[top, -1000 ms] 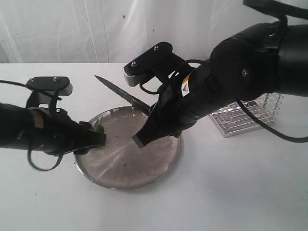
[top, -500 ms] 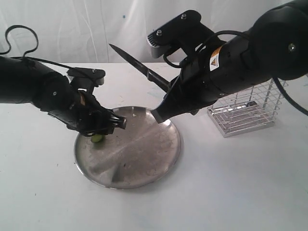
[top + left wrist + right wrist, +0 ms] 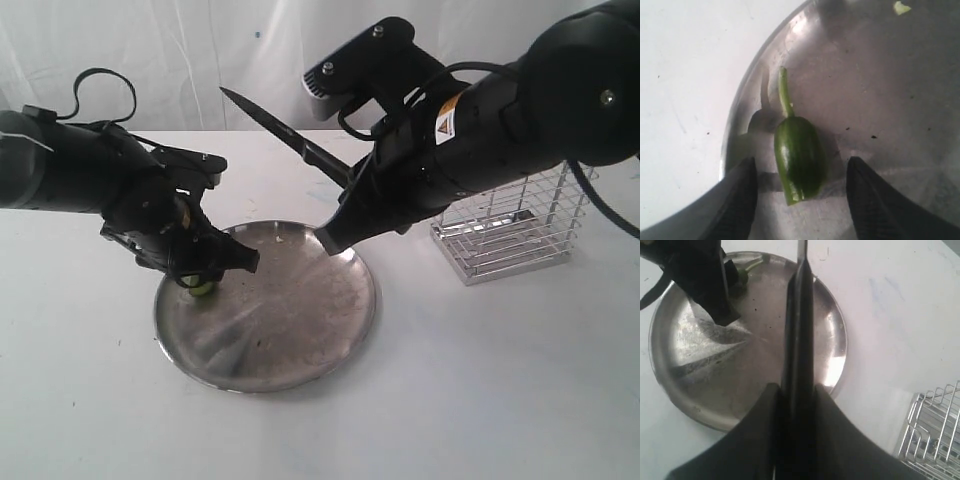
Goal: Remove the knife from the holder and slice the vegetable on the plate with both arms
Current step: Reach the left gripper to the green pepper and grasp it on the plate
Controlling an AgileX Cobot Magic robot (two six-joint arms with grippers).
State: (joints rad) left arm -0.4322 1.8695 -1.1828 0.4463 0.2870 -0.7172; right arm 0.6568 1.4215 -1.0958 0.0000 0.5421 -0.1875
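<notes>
The white tabletop fills the lower part of the exterior view. Two black arms reach over it: the right arm comes in from the upper right and the left arm from the left edge. The round steel plate lies in the centre of the frame. The wire holder stands at the right, apart from the plate, and I see nothing in it.

The knife is in the air above the plate, and its point is directed to the upper left. The right hand is closed on its handle. The knife looks stiff and thin with a sharp edge, so I think the handle is the only safe place to hold it.

The left hand is low over the left edge of the plate. It is open, with one finger on each side of the vegetable and a gap on both sides.

The vegetable lies on the plate near the rim. It is a short green piece with a thin stalk and one cut end. It looks light, round and glossy, so it probably rolls or slips easily on the smooth metal. It seems firm, but a hard squeeze may crush it. The best grip is probably across the body near the stalk, which leaves the cut end free for the blade.
</notes>
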